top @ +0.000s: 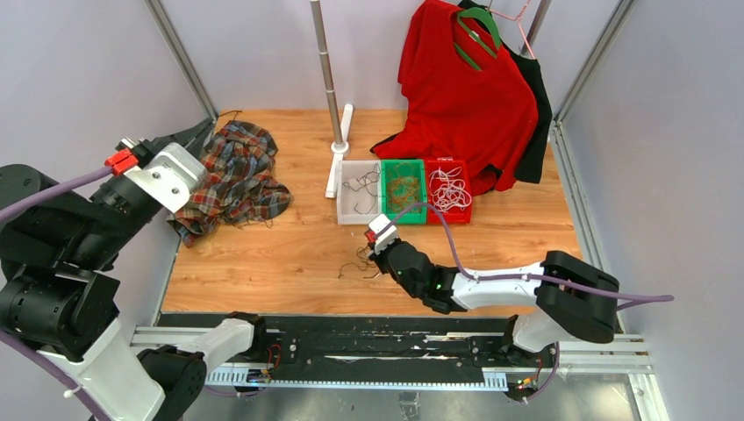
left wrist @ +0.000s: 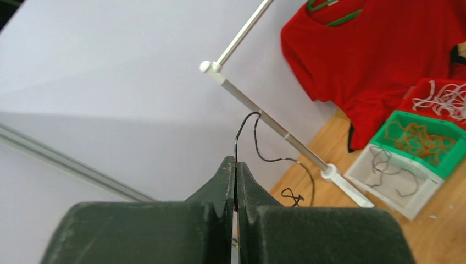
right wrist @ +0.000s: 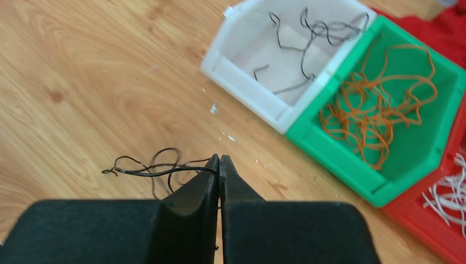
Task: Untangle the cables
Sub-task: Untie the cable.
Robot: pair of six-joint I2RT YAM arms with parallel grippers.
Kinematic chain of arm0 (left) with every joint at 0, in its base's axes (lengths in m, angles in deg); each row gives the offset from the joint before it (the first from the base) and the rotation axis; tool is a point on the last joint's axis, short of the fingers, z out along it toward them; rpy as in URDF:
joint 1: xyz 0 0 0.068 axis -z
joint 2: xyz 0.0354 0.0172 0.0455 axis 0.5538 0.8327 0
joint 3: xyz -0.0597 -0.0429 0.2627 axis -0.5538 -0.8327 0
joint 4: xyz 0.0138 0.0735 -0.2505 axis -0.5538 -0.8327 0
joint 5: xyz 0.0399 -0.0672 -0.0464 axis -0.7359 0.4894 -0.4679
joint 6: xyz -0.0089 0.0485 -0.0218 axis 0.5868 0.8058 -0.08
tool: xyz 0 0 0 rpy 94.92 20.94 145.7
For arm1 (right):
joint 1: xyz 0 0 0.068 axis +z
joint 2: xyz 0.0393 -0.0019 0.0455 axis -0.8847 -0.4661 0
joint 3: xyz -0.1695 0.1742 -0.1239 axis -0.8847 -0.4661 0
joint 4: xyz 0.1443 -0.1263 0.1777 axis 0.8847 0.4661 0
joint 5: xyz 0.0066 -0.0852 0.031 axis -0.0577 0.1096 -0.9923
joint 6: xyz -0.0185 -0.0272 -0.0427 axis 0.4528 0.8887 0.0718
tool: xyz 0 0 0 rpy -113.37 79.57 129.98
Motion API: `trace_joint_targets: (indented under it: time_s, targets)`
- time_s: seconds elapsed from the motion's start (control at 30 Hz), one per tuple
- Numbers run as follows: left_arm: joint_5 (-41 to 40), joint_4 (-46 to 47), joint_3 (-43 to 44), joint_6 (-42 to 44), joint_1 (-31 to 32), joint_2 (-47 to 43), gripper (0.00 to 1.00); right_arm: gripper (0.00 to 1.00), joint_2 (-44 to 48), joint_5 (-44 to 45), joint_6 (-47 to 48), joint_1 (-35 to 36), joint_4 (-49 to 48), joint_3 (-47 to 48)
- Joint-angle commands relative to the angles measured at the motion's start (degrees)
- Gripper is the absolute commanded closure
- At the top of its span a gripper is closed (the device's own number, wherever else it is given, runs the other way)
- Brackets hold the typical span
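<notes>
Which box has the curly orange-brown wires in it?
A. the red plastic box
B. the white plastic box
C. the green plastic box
C: the curly orange-brown wires lie inside the green plastic box. It sits between the white plastic box, which holds thin dark wires, and the red plastic box, which holds white wires.

Pale grey walls (top: 79,70) and aluminium frame posts (top: 180,57) enclose a wood-grain table (top: 289,259); a metal pole (top: 326,66) stands near its far edge.
</notes>
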Motion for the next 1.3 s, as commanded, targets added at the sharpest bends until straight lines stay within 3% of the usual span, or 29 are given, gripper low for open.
trace_joint_targets:
  time_s: [0.0, 0.4, 0.77, 1.27]
  targets:
    - [-6.55, 6.44, 1.17, 2.02, 0.28, 0.80, 1.00, 0.99, 2.84, 5.99, -4.04, -0.59, -1.75, -4.12]
    - [-1.58, 9.17, -3.93, -0.14, 0.28, -0.79, 0.99, 0.99, 9.28, 4.58, -7.50, -0.59, 2.47, -8.66]
    - [10.53, 9.62, -10.79, -6.66, 0.28, 3.87, 0.99, 0.99, 21.43, 0.59, -11.41, -0.59, 13.25, -11.18]
    - [4.74, 10.92, -9.60, -5.94, 8.05, 14.99, 0.99, 0.99, 24.88, 0.01, -12.25, -0.59, 21.25, -9.49]
